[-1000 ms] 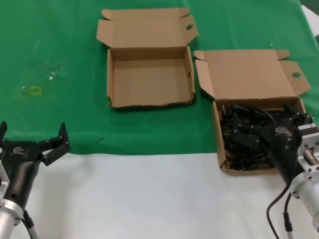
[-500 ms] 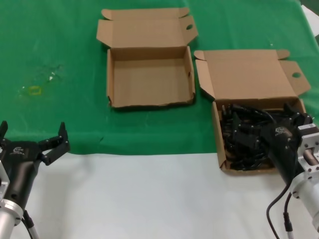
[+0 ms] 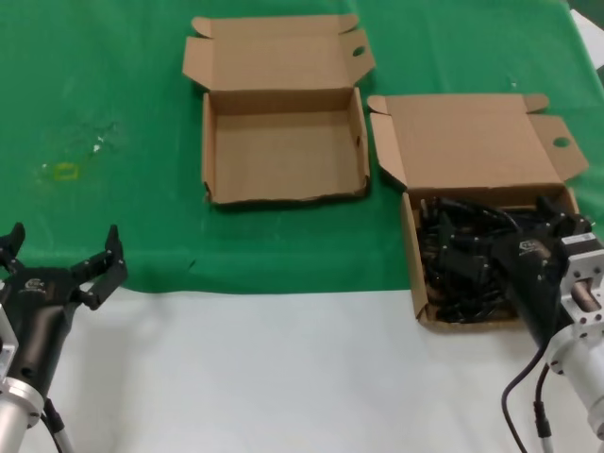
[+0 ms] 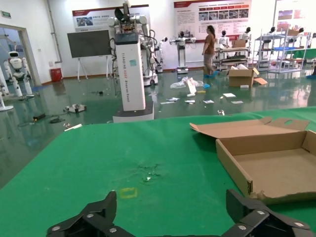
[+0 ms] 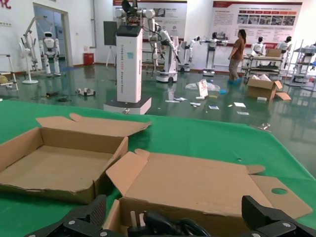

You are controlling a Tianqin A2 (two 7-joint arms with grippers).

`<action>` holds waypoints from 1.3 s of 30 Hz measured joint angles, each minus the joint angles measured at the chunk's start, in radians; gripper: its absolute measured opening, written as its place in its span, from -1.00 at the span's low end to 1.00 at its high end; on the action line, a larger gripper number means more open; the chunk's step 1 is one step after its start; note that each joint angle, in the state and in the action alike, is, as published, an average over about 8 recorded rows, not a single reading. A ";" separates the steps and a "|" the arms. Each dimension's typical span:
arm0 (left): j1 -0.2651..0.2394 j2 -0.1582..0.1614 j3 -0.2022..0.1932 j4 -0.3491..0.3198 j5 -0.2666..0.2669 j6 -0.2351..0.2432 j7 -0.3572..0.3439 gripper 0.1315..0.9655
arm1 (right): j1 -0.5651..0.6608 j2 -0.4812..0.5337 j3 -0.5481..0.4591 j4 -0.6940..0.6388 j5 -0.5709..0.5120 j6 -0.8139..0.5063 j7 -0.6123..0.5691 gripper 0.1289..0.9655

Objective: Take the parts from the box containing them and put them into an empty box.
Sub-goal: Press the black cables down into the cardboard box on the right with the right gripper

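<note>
While my wavy-rimmed brown cardboard tray holds nothing, every black power cord fills the straight-rimmed tray; right gripper there spread wide, empty, left gripper likewise.

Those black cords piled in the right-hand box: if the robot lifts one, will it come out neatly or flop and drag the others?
The cords are thin, so one would probably sag. They lie tangled in their box, so neighbours may snag and follow. The chunky plugs likely dangle lowest.
</note>
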 joint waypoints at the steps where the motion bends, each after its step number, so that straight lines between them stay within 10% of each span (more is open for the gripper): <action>1: 0.000 0.000 0.000 0.000 0.000 0.000 0.000 0.64 | 0.002 0.002 -0.002 0.000 0.000 0.000 0.000 1.00; 21: 0.000 0.000 0.000 0.000 0.000 0.000 0.000 -0.23 | 0.182 0.435 -0.373 0.061 0.135 -0.004 0.147 1.00; 39: 0.000 0.000 0.000 0.000 0.000 0.000 0.000 -0.86 | 0.550 0.676 -0.518 -0.027 -0.171 -0.628 0.423 1.00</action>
